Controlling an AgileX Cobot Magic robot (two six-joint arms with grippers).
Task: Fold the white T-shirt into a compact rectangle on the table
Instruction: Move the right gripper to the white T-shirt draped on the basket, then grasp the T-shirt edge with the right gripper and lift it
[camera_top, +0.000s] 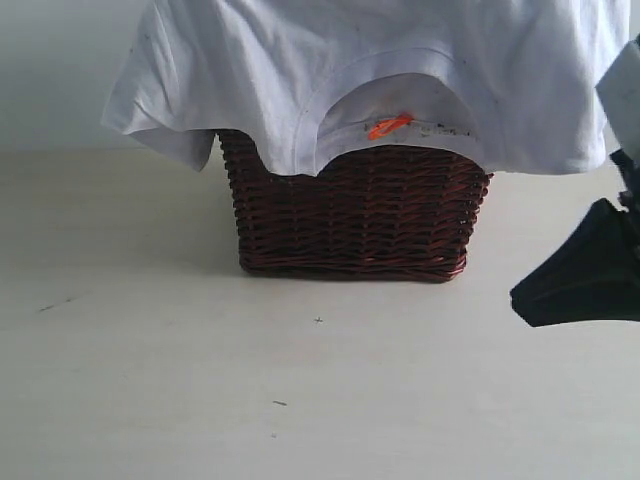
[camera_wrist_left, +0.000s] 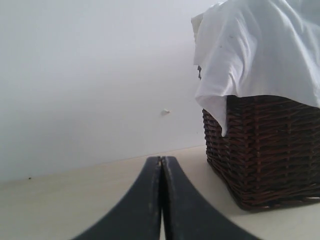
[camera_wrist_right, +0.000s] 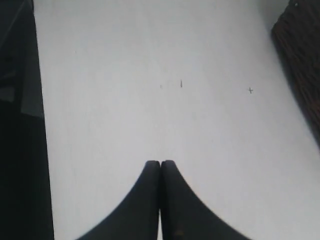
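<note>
The white T-shirt (camera_top: 300, 70) hangs draped over a dark brown wicker basket (camera_top: 360, 215) at the back of the table (camera_top: 200, 380); its collar and small orange neck tag (camera_top: 389, 126) face forward. In the left wrist view the T-shirt (camera_wrist_left: 260, 50) covers the basket's top. My left gripper (camera_wrist_left: 161, 161) is shut and holds nothing, well above the table, off one side of the basket. It does not show in the exterior view. My right gripper (camera_wrist_right: 160, 164) is shut and empty above bare table. Its dark fingers (camera_top: 585, 275) show at the right edge, right of the basket.
The basket (camera_wrist_left: 265, 150) stands upright on the table, close to a plain pale wall (camera_wrist_left: 90, 75). A few tiny dark specks (camera_top: 318, 320) mark the tabletop. A dark drop beyond the table edge (camera_wrist_right: 20, 150) shows in the right wrist view, and the basket's corner (camera_wrist_right: 300, 55) too.
</note>
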